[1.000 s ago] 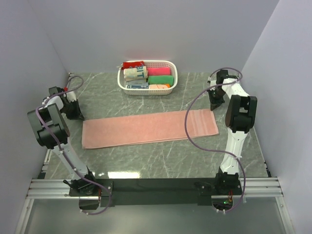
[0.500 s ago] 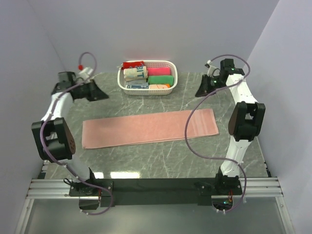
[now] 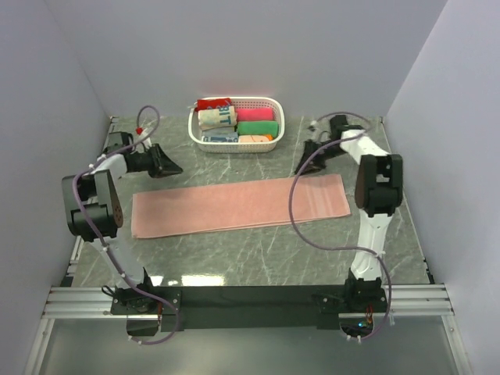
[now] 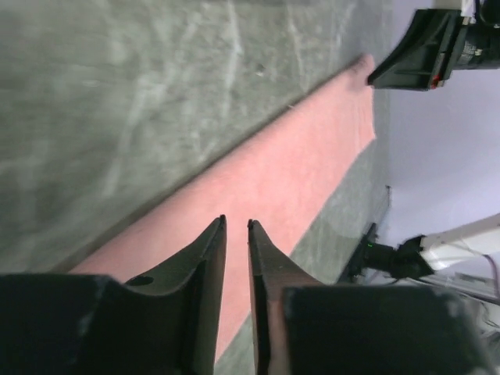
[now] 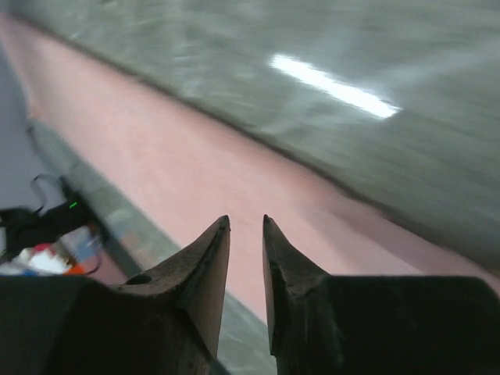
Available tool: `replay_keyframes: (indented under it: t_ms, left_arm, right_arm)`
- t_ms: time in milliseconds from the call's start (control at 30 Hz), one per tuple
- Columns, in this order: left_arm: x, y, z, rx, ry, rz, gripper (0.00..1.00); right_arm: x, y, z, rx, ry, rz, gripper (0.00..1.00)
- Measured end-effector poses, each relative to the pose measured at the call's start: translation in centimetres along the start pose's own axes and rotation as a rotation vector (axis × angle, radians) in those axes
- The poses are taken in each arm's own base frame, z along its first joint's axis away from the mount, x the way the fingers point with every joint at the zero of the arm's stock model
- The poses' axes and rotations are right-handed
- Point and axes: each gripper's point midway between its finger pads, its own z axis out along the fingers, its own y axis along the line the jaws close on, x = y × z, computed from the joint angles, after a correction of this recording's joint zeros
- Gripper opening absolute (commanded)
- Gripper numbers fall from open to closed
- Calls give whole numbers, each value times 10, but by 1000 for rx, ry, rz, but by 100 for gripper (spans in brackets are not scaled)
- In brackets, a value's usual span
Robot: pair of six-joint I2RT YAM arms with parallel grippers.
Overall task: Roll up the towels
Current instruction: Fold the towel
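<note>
The salmon-pink towel (image 3: 234,205) lies flat and unrolled across the middle of the table, long side running left to right. It also shows in the left wrist view (image 4: 297,156) and the right wrist view (image 5: 195,156). My left gripper (image 3: 173,168) hovers just behind the towel's left end, jaws nearly together with nothing between them (image 4: 237,223). My right gripper (image 3: 301,166) hovers just behind the towel's right end, jaws also close together and empty (image 5: 246,219).
A white plastic basket (image 3: 234,101) stands at the back centre, holding small rolled cloths in red, cream with blue letters, green and magenta. Walls close in on the left, back and right. The metal rail runs along the near edge.
Both arms have swung up and inward from the towel's ends, along the towel's far edge. The towel has not moved.
</note>
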Motion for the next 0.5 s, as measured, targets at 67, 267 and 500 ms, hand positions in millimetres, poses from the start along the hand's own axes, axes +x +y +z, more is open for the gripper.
replay_keyframes:
  t_ms: [67, 267, 500]
  left_arm:
    - [-6, 7, -12, -30, -19, 18, 30]
    - [-17, 10, -64, -168, -96, 126, 45]
    - [-25, -8, -102, -301, -171, 265, 56]
  right_arm:
    - [-5, -34, -28, 70, -47, 40, 39]
    - [7, -106, -128, 335, -167, 135, 49]
    - [56, -109, -142, 534, -77, 126, 55]
